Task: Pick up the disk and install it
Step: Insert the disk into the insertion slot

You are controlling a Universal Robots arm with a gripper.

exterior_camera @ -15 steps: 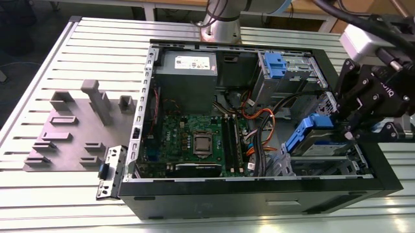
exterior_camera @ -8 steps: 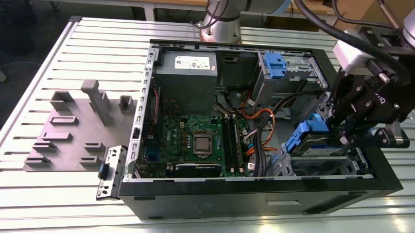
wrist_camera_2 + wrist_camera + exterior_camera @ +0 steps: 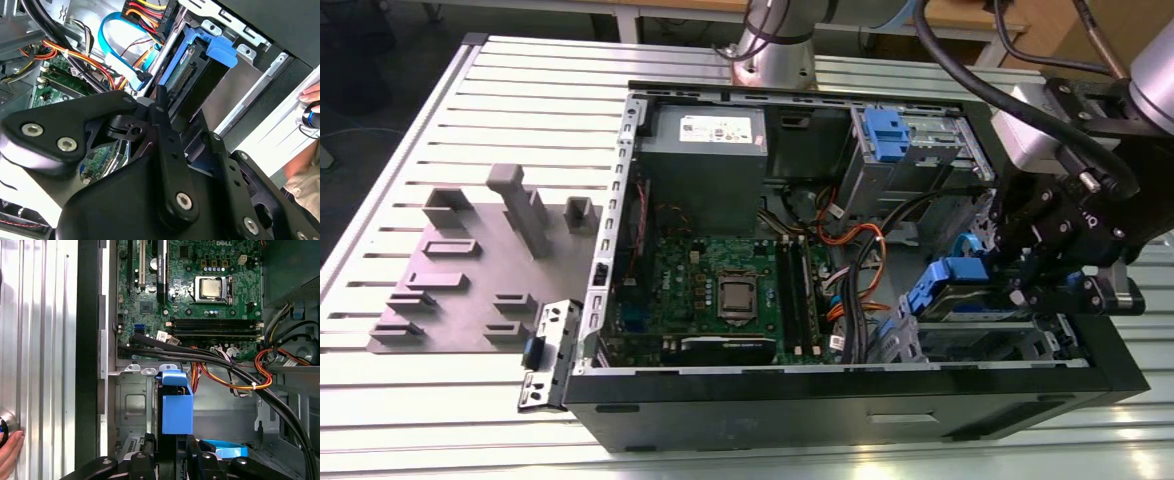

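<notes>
Blue-framed disk (image 3: 176,407) stands on edge at the drive bay (image 3: 132,412), tool (image 3: 172,445) clamped on it, arm (image 3: 1051,122) reaching down

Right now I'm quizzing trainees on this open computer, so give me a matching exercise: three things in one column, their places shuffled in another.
1. silver-grey disk in blue plastic carrier
2. green motherboard
3. grey metal box with white sticker

A. flat across the case's middle
B. held by the black gripper
C. case corner beside the arm's base

Pairs: 1-B, 2-A, 3-C
</notes>
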